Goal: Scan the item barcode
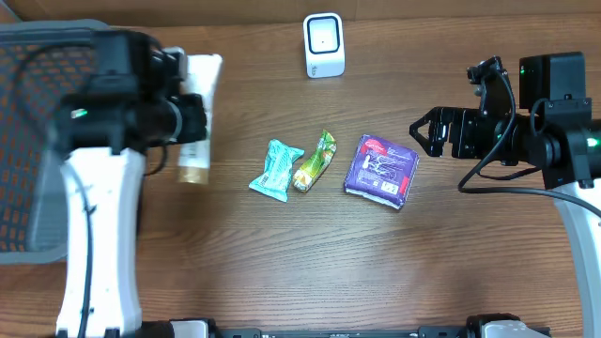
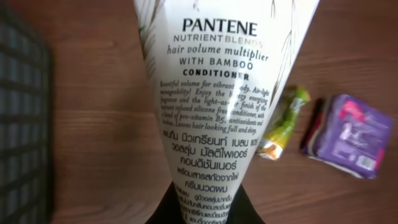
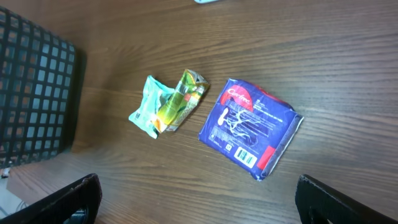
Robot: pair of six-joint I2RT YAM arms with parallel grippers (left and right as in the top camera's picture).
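- Closest to the lens in the left wrist view was a white conditioner tube (image 2: 211, 112), filling the middle of the frame from top to bottom, its printed label facing the camera.
- The left claw (image 1: 188, 120) was clenched on that tube at the upper left of the overhead view; the tube's gold cap pointed toward the lower edge of the frame.
- Whether the tube rested on the table (image 1: 282, 263) or hung clear of it could not be told.
- A black mesh basket (image 1: 38, 141) sat at the far left edge, just beside the left arm.
- A small white scanner (image 1: 324, 45) stood at the top centre of the frame, well apart from the tube.
- Three items lay in a row mid-frame: a teal packet (image 1: 276, 170), a green-and-yellow sachet (image 1: 315, 161) touching its right side, and a purple pack (image 1: 382, 169) near them to the right.
- The right wrist view showed a barcode (image 3: 247, 157) on the purple pack's upper face.
- The right claw (image 1: 423, 132) stood released, its fingers spread wide, just right of the purple pack and holding nothing.
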